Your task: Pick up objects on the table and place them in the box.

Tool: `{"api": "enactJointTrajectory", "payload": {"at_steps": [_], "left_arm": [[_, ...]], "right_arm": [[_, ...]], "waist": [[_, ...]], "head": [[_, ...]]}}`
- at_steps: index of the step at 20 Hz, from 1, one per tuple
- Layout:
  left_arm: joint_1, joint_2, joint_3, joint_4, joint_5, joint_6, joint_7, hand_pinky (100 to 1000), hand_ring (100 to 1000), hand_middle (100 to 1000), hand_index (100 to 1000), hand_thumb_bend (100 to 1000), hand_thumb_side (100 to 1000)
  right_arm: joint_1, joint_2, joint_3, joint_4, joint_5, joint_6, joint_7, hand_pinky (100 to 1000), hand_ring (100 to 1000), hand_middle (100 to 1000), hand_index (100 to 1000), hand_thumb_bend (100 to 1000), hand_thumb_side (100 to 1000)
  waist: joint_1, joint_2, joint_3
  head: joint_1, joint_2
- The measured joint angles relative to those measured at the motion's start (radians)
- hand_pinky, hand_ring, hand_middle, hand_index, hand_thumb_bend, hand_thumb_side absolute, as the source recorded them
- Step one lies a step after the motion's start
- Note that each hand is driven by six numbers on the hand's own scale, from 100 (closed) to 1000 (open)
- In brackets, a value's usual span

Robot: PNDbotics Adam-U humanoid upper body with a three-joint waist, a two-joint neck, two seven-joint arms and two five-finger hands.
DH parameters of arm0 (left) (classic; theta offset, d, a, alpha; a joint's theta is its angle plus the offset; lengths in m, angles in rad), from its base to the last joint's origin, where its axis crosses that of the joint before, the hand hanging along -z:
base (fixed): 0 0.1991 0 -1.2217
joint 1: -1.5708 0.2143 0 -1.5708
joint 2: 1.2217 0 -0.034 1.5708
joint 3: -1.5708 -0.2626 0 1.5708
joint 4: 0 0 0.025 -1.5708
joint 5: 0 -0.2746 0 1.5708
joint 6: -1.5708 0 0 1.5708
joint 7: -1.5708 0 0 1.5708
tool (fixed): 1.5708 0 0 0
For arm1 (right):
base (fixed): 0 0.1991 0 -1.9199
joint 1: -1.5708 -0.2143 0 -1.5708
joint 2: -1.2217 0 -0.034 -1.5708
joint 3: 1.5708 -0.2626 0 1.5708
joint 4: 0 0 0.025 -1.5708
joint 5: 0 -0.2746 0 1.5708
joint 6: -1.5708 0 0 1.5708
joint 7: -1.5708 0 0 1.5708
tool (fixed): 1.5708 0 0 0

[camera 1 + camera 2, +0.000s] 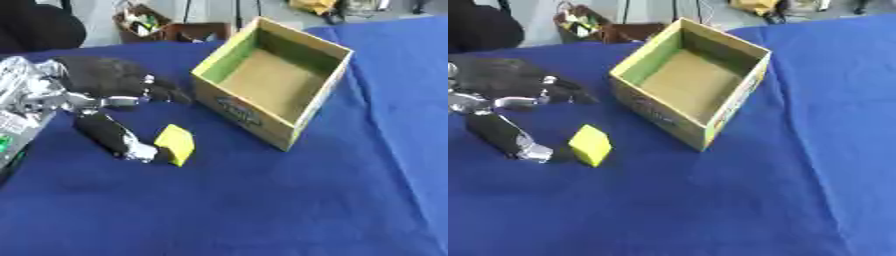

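Note:
A yellow block (177, 144) lies on the blue tablecloth, left of an open cardboard box (273, 80) whose inside shows nothing. My left hand (109, 82) comes in from the left, black with silver joints. Its thumb (114, 136) reaches down toward the block's left side, the tip still clearly apart from it. Its fingers (162, 92) stretch toward the box's near left corner, above the block and apart from it. The hand is spread and holds nothing. My right hand shows in neither view.
The blue cloth (262, 200) covers the whole table, with wide free space in front and to the right of the box. Beyond the far edge stands a brown bin (144, 22) with clutter. A dark shape (35, 25) sits at the upper left.

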Motion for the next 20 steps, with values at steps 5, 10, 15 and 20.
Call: {"api": "enactJointTrajectory", "payload": {"at_steps": [5,10,15,20], "left_arm": [[0.000,0.000,0.000,0.017,-0.012,0.000,0.000,698,833,894,1000,442,943],[-0.017,0.000,-0.003,0.068,-0.052,-0.003,0.003,703,844,917,1000,439,855],[-0.045,0.000,-0.021,0.168,-0.086,-0.014,0.014,698,842,912,1000,430,813],[-0.077,-0.001,-0.031,0.235,-0.093,-0.025,0.025,693,840,910,1000,441,808]], "right_arm": [[0.000,0.000,0.000,0.000,0.000,0.000,0.001,513,641,629,771,100,592],[0.000,0.000,0.000,0.000,0.000,0.001,0.003,512,641,629,771,100,592],[-0.001,0.000,0.000,0.000,0.000,0.001,0.008,511,640,628,771,100,596],[-0.001,0.001,0.001,0.000,0.000,0.000,0.010,509,639,627,771,100,598]], "waist": [[0.000,0.003,0.000],[0.002,0.008,-0.003],[0.009,0.021,-0.011],[0.017,0.039,-0.022]], "head": [[0.000,-0.004],[0.003,-0.005],[0.008,-0.009],[0.011,-0.016]]}}
